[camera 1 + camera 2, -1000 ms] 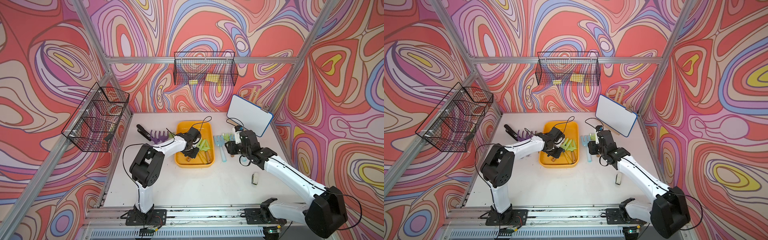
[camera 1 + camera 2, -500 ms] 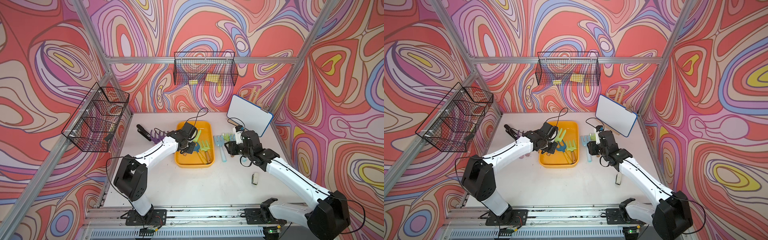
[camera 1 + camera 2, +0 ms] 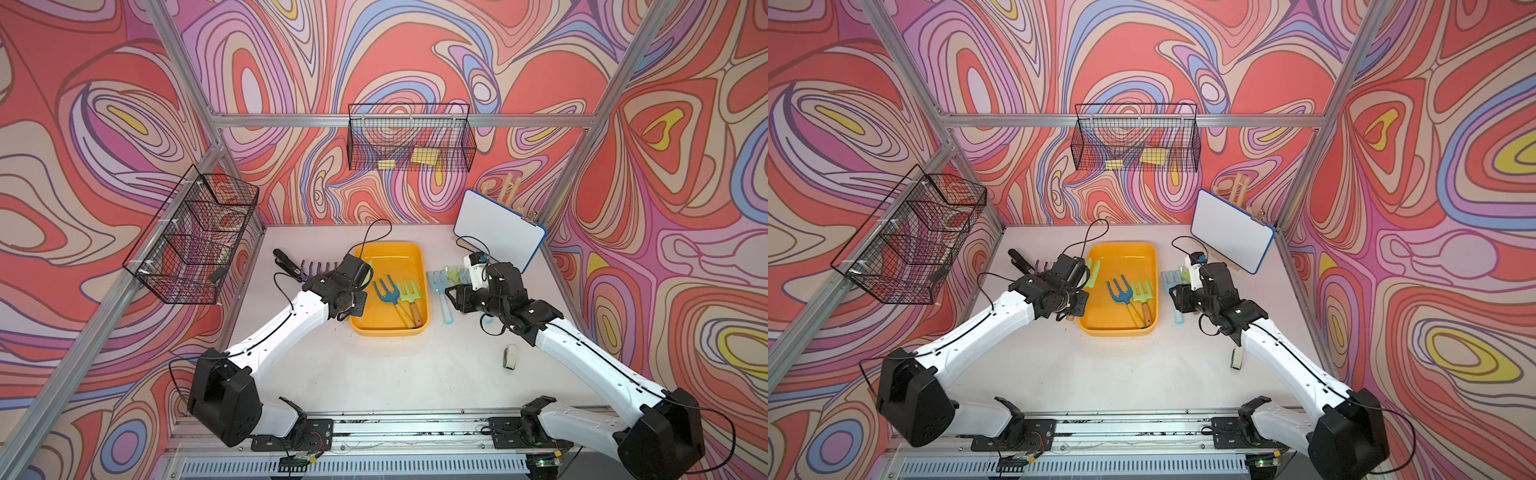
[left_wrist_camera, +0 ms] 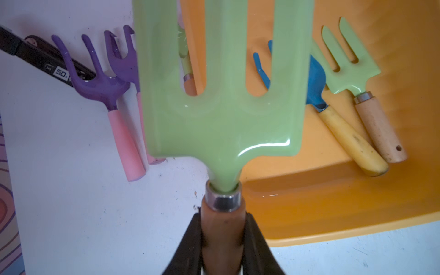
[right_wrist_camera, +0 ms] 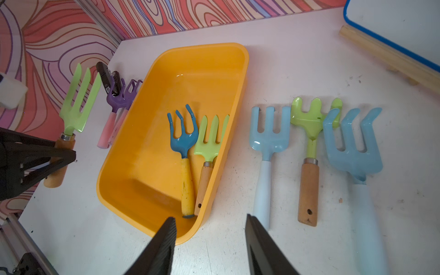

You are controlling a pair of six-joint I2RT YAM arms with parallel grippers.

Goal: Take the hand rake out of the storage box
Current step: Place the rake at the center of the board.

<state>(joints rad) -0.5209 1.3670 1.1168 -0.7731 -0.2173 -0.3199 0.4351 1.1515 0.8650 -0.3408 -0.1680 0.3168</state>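
**Q:** Swirl-patterned walls are seen around a white table (image 3: 374, 374). Where is the hand rake (image 4: 221, 107)?

**A:** It is clamped by its wooden handle in the left gripper (image 4: 221, 238), left of the yellow-orange storage box (image 3: 388, 244) at frame centre.

**Q:** And the right gripper (image 5: 210, 220)?

**A:** Its jaws are held apart, empty, right of the box. A blue rake (image 3: 386, 291) and another green rake (image 3: 409, 293) are seen inside it.
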